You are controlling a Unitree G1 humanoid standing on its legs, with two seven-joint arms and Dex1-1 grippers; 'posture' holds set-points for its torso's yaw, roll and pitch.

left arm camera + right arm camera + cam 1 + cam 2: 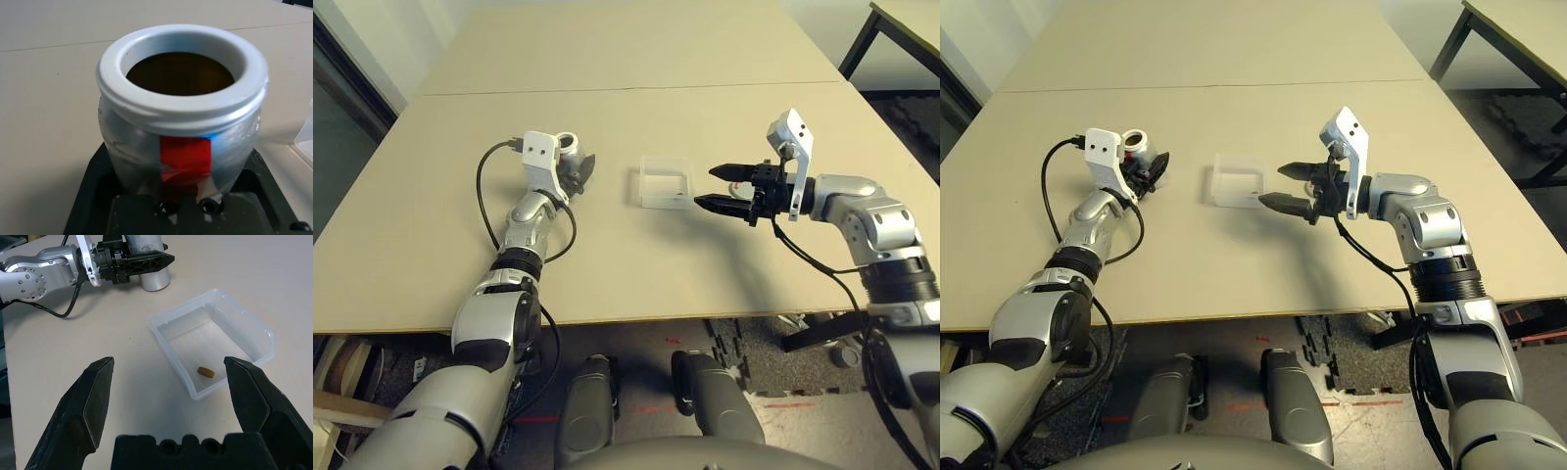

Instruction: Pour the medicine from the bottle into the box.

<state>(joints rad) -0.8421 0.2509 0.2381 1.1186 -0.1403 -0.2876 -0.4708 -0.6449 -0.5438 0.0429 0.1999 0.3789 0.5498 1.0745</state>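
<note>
The silver-grey bottle [181, 142], marked with a red patch, stands upright and uncapped on the table; its inside looks dark. My left gripper [578, 174] is around it at the table's left. To the right lies the clear box [664, 199], holding one small brown pill [206, 372] on its floor. My right gripper [720, 188] hovers just right of the box, open, with nothing between its fingers. In the right wrist view the bottle [154, 279] stands beyond the box [161, 325], with the left gripper [146, 262] at its side.
A seam [607, 90] runs across the tan table behind the work area. A second table with dark legs [862, 44] stands at the back right. A black cable [489, 196] loops beside my left forearm.
</note>
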